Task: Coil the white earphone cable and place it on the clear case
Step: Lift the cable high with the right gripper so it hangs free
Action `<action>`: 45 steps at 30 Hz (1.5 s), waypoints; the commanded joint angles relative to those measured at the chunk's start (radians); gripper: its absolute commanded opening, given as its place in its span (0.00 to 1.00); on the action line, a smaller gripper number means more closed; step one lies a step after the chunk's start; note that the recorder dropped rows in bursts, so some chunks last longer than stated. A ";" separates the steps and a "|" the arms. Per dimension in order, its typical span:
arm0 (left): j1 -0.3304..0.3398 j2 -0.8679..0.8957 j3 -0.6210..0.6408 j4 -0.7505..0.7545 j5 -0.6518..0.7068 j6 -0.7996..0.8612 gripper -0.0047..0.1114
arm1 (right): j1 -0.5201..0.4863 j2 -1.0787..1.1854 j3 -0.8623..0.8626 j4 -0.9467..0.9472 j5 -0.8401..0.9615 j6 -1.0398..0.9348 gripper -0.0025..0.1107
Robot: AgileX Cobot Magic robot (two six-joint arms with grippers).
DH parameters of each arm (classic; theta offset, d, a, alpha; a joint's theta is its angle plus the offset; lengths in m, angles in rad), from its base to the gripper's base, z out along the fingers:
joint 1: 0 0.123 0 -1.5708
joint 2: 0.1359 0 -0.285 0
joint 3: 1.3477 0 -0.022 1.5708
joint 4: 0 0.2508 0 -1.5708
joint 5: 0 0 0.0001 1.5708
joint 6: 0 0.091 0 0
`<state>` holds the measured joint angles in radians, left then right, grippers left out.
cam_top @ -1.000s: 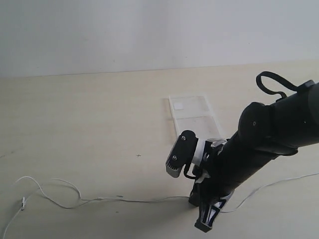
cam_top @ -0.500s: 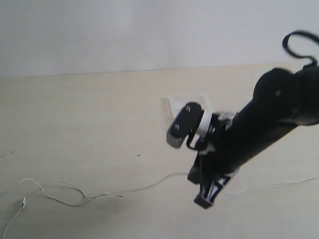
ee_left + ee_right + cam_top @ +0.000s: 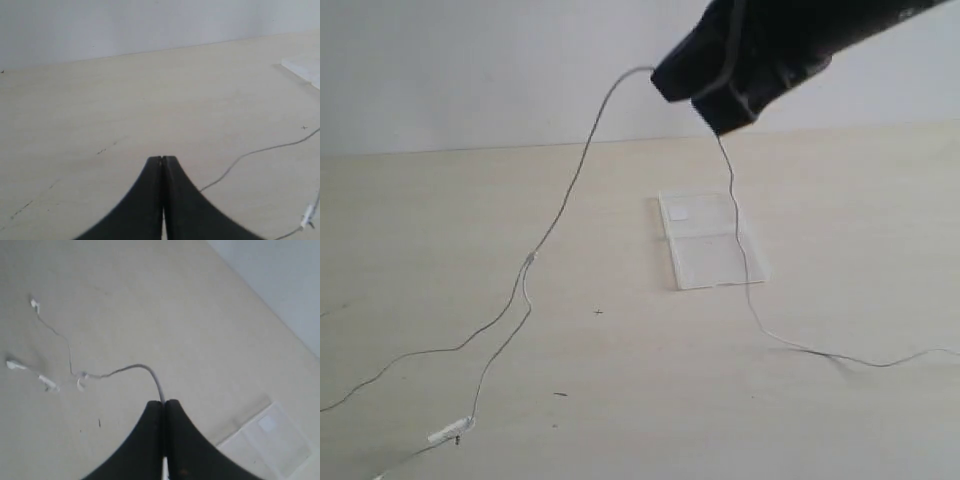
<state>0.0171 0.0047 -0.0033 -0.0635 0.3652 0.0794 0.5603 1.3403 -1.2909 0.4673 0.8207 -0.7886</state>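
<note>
The white earphone cable (image 3: 530, 259) hangs as a tall tent over the table (image 3: 440, 220), pinched at its peak by your right gripper (image 3: 163, 404), whose fingers are clenched on the wire high above the surface. From that pinch, one run slopes down toward the left side of the exterior view, forks partway, and trails off to the earbuds (image 3: 12, 364) lying on the table. The other run drops almost straight, crosses the clear case (image 3: 710, 250), and snakes away along the table to the right. The cable's length therefore stretches left to right, with the case just under the held point.

Your left gripper (image 3: 162, 160) sits low over the table with its fingers pressed together on nothing. The earbud run lies ahead of it and off to one side, well apart from the fingertips. That arm looks the nearer one to the loose earbud end. Coiling likely turns on opening it and reaching across to that slack run.
</note>
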 commanded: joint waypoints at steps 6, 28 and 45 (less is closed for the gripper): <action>0.001 -0.005 0.003 0.002 -0.011 -0.006 0.04 | -0.002 -0.061 -0.282 -0.005 0.129 0.082 0.02; 0.001 -0.005 0.003 0.002 -0.011 -0.006 0.04 | -0.002 -0.061 -0.617 0.112 0.149 0.116 0.02; 0.001 -0.005 0.003 0.002 -0.011 -0.006 0.04 | -0.002 -0.059 -0.664 0.347 0.125 0.070 0.02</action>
<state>0.0171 0.0047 -0.0033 -0.0635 0.3652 0.0794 0.5603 1.2823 -1.9467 0.7544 0.9746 -0.6999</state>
